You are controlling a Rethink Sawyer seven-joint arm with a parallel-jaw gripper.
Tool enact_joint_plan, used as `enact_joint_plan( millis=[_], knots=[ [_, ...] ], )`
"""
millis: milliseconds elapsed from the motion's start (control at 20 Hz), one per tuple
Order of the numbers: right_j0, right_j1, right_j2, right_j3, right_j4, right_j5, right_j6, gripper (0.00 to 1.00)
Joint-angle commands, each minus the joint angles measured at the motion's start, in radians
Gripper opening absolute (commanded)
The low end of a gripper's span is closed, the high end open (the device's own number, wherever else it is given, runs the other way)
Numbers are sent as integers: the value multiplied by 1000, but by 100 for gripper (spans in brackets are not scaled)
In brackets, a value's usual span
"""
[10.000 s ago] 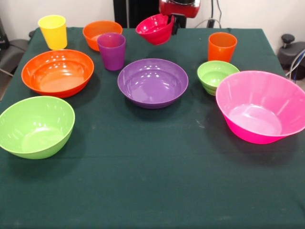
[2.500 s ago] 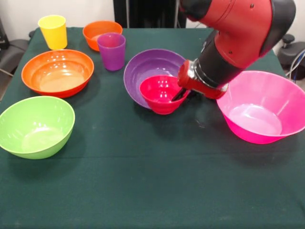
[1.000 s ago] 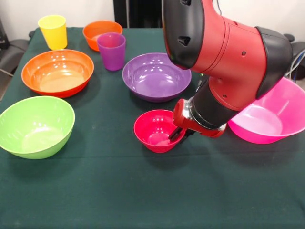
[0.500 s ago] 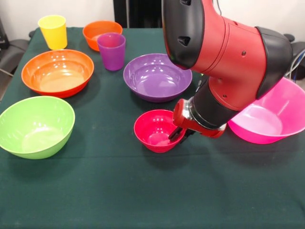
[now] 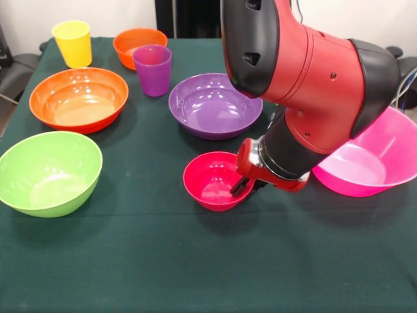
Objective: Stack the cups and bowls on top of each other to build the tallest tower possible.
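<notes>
While no stacking is seen yet, the small red-magenta bowl is set on the table as a likely tower base.
From left to right, the lime green bowl, large orange bowl, yellow cup, purple cup and purple bowl stand apart and unstacked; the glossy, upright red-magenta bowl's rim seems pinched by the gripper, though this is partly hidden; the pink bowl is behind the arm.
</notes>
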State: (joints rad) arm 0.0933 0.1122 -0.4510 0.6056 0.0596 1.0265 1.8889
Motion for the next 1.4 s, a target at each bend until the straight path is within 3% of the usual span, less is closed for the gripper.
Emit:
enact_joint_plan(
  millis=[50,900,1400],
  knots=[
    [-31,42,115,-24,4,4,13,0],
    [-63,119,124,-122,9,10,-8,0],
    [-54,88,127,-68,8,-3,5,0]
  ],
)
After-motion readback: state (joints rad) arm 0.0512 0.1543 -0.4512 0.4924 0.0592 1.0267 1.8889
